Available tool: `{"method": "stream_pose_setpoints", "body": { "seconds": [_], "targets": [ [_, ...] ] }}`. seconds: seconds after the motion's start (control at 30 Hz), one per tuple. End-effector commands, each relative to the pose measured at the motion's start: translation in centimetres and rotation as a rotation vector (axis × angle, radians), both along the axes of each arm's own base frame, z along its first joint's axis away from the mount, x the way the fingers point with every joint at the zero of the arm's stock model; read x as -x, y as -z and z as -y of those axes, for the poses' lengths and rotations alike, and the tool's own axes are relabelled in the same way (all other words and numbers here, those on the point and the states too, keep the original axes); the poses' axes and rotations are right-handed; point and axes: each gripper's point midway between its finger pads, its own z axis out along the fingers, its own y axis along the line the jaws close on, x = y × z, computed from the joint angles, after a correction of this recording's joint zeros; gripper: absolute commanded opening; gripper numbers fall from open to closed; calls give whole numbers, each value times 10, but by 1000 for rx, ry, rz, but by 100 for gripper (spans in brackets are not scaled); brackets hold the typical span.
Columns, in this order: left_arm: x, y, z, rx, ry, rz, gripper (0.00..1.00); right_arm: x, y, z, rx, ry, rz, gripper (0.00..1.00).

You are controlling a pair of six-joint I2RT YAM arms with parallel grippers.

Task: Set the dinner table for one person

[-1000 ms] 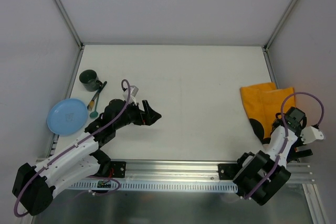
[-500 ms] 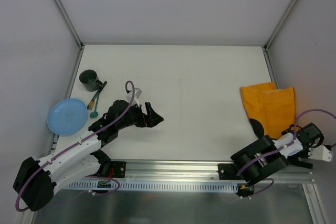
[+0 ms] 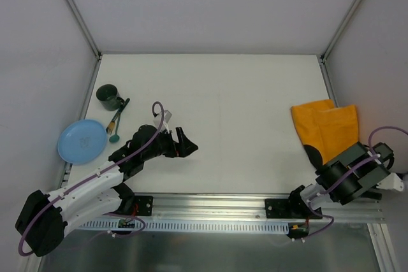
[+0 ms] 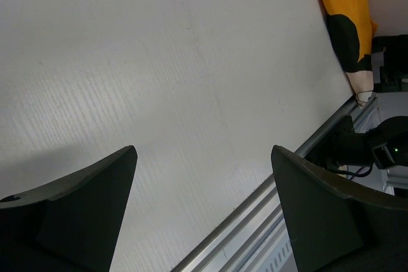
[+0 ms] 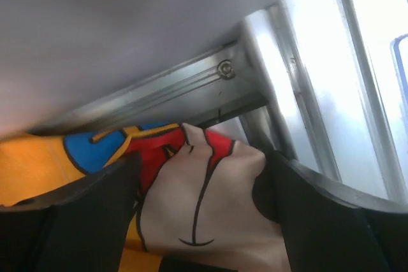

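Your left tool (image 4: 203, 152) hangs open over the white bench (image 3: 242, 106). Your right tool (image 5: 201, 157) straddles the orange placemat (image 3: 324, 128) at its bunched corner, by the bench's right edge; it is open, not pinching yet.

left arm (image 3: 83, 189): white links, black joints, black base | right arm (image 3: 347, 179): same build | cables (image 3: 155, 104): purple, one looped along each arm | camera housings (image 3: 390, 183): white, at wrists | fingers (image 4: 76, 214): matte black, broad, wedge-shaped

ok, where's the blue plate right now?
Top view: the blue plate sits at the table's left edge, on the near side of the green cup, with the utensils just right of it. The left gripper hovers further right.
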Motion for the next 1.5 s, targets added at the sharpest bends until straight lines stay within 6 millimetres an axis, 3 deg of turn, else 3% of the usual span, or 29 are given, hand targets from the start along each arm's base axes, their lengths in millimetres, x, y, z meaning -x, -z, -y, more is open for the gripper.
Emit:
{"method": "stream_pose_setpoints", "body": {
  "seconds": [0.0,0.03,0.07,0.13,0.17,0.2,0.3,0.6,0.7,0.77,0.9,1.0,1.23,1.47],
  "targets": [
    [-5,-8,1,41,-35,45,88,-169,-28,-67,-90,-669,306,84],
    [-6,-8,0,41,-38,47,88,-178,-32,-72,-71,-706,288,85],
    [-6,-9,1,40,-39,50,88,-197,-41,-90,-60,-790,279,86],
    [-7,-10,1,43,-40,55,88,-211,-50,-98,-7,-862,216,86],
    [-8,-10,2,42,-40,54,88,-217,-49,-119,-24,-927,163,87],
    [-8,-10,2,44,-40,52,88,-231,-61,-121,14,-957,161,88],
    [-8,-11,4,48,-37,56,88,-250,-62,-147,10,-1035,146,89],
    [-10,-10,1,43,-54,70,88,-262,-29,-217,-56,-1145,133,89],
    [-10,-8,0,40,-59,68,88,-264,-31,-241,-28,-1208,96,89],
    [-11,-6,0,36,-61,70,88,-270,-44,-258,20,-1264,93,89],
    [-16,-7,0,27,-72,85,88,-274,-67,-251,135,-1294,39,92],
    [-18,-6,0,27,-74,88,88,-276,-72,-242,159,-1296,9,93],
    [-17,-3,-2,20,-73,100,88,-268,-61,-223,132,-1236,-28,93],
    [-14,4,-6,9,-80,97,88,-272,-60,-209,103,-1200,-11,92]
  ]
}}
